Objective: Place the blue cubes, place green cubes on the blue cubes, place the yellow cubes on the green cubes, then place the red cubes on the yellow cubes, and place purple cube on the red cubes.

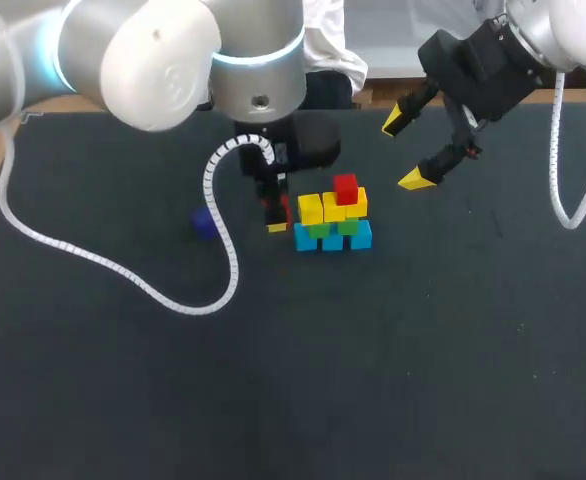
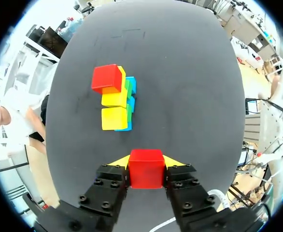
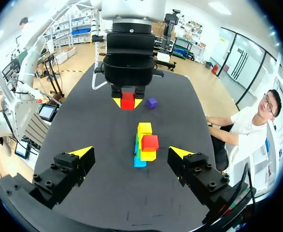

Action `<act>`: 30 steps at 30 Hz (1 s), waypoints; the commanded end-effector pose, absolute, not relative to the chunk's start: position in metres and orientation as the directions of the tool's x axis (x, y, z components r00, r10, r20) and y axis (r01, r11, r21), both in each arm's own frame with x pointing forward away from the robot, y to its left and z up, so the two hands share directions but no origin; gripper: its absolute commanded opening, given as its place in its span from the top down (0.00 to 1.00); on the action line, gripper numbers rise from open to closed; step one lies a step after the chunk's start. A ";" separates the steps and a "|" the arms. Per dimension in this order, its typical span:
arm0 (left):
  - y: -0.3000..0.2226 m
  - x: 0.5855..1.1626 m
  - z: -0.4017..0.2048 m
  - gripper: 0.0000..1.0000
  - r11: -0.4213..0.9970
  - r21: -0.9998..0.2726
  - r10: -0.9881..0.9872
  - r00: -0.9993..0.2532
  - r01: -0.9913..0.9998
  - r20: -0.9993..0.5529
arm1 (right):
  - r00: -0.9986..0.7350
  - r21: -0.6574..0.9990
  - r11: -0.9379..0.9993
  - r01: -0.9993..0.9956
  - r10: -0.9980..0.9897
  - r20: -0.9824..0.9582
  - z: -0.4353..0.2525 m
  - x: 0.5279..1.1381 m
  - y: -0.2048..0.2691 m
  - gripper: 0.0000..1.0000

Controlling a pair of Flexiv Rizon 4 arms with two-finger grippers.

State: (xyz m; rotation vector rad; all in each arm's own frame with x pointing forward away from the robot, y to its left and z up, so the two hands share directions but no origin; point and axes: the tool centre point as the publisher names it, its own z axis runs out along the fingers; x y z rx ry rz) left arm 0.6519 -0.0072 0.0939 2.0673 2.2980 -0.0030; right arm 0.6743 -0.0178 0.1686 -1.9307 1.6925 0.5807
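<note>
The left tool (image 2: 146, 162) is clamped on a red cube (image 2: 146, 169), with a yellow-tipped finger pressed to each side of it. Just ahead of it on the dark desk (image 1: 423, 350) stands the stack (image 1: 333, 215): blue cubes (image 1: 333, 241) at the bottom, green cubes (image 1: 348, 227) on them, yellow cubes (image 1: 311, 208) above, and a second red cube (image 1: 346, 187) on top. The purple cube (image 1: 203, 222) lies on the desk, on the far side of the left tool from the stack. The right tool (image 1: 405, 151) hangs beyond the stack, its fingers spread wide and holding nothing.

Three blue cubes (image 1: 333, 240), two green cubes (image 1: 348, 227) and three yellow cubes (image 1: 310, 209) can be counted. Two red cubes (image 1: 346, 187) and one purple cube (image 1: 204, 222) are seen.
</note>
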 end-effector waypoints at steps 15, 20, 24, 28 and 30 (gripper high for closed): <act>-0.013 0.655 0.101 1.00 0.106 0.021 0.994 -0.105 0.994 -0.013 | 0.134 -0.092 -0.099 -0.991 -0.776 -0.617 0.169 0.674 -0.018 0.00; -0.013 0.655 0.101 1.00 0.106 0.021 0.994 -0.105 0.994 -0.013 | 0.134 -0.092 -0.099 -0.991 -0.776 -0.617 0.169 0.674 -0.018 0.00; -0.013 0.655 0.101 1.00 0.106 0.021 0.994 -0.105 0.994 -0.013 | 0.134 -0.092 -0.099 -0.991 -0.776 -0.617 0.169 0.674 -0.018 0.00; -0.013 0.655 0.101 1.00 0.106 0.021 0.994 -0.105 0.994 -0.013 | 0.134 -0.092 -0.099 -0.991 -0.776 -0.617 0.169 0.674 -0.018 0.00; -0.013 0.655 0.101 1.00 0.106 0.021 0.994 -0.105 0.994 -0.013 | 0.134 -0.092 -0.099 -0.991 -0.776 -0.617 0.169 0.674 -0.018 0.00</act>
